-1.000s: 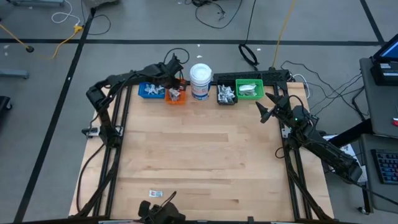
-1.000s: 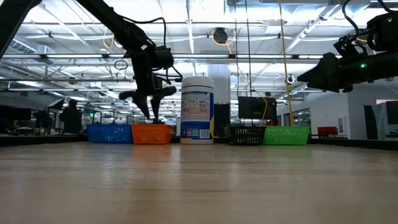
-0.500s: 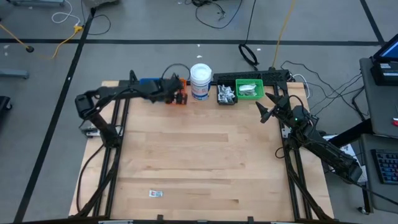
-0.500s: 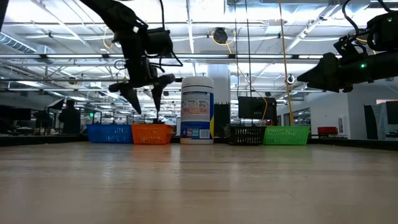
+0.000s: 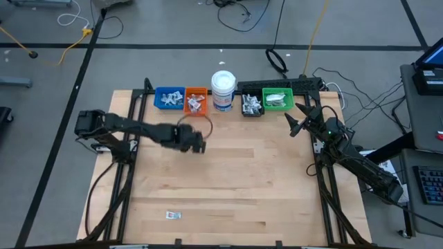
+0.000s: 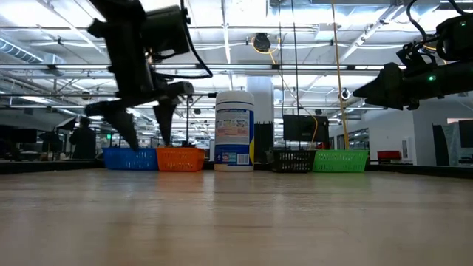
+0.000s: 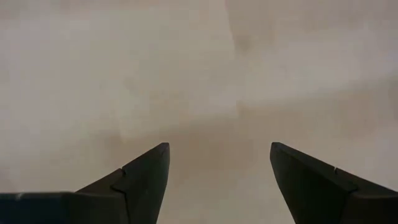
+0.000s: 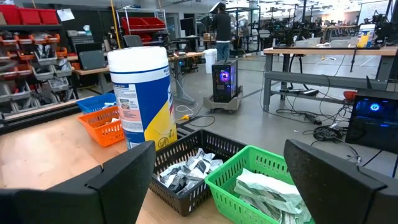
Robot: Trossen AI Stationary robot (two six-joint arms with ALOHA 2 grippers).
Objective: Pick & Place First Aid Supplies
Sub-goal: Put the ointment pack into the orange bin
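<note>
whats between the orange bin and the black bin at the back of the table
The white cylindrical jar with a blue label stands between the small orange bin and the small black bin; the high view and the low view both show it.

Overhead, table-level, two wrist cameras.

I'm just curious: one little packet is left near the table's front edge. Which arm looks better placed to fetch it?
Probably the left. Its open left gripper hangs over mid-table, nearer the packet; the right gripper waits by the green bin.
</note>
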